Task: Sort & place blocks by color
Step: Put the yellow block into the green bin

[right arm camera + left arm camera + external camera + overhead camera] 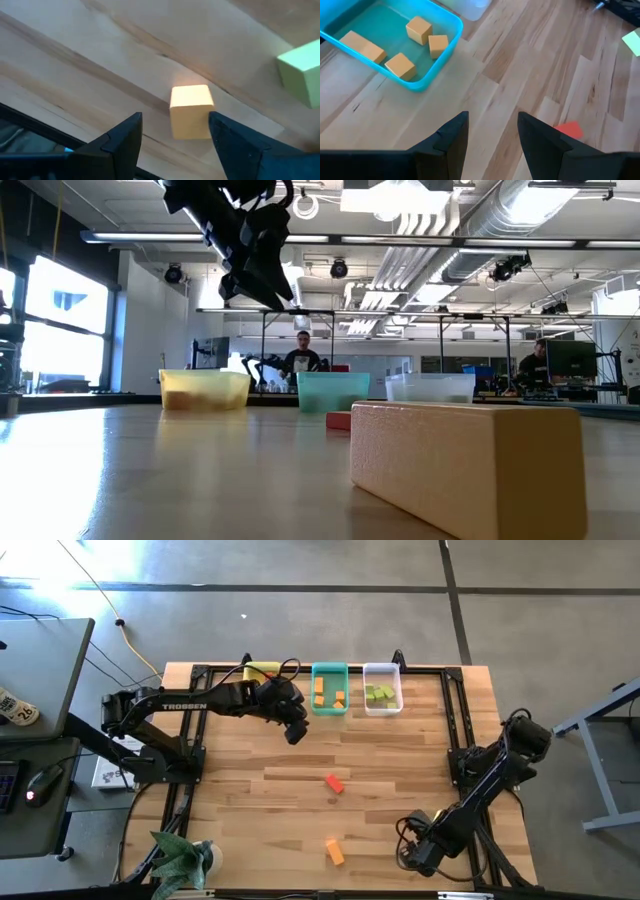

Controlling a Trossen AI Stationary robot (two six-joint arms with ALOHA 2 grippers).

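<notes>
Now we see the left gripper (pixel 296 730) hovering above the table (pixel 400 790) just in front of the teal bin (pixel 329 671), fingers parted and nothing between them. The right gripper (pixel 418 857) sits low near the table's front right corner, jaws spread. In the right wrist view an orange block (pixel 190 110) lies on the wood just ahead of its fingers, not gripped, with a green block (pixel 301 70) further off.

Step in hand, as we judge it: the right arm goes for the block just ahead of its fingers, which lies near the front right corner, well apart from the bins. To do it well, we'd centre the open jaws over the block, line the fingers up with its flat sides since it lies skewed to the table edges, come straight down, close fully, then lift clear before travelling so it doesn't clip a bin wall. One more orange bar (pixel 335 852) lies near the front edge, closer to the right arm, so that one probably suits the right gripper.

Bins stand in a row along the far edge. The yellow bin (pixel 262 670) is mostly hidden by the left arm, contents can't tell. The teal bin holds four orange blocks (pixel 418 29). The clear bin (pixel 382 668) at the right end of the row holds several light green blocks (pixel 379 693).
</notes>
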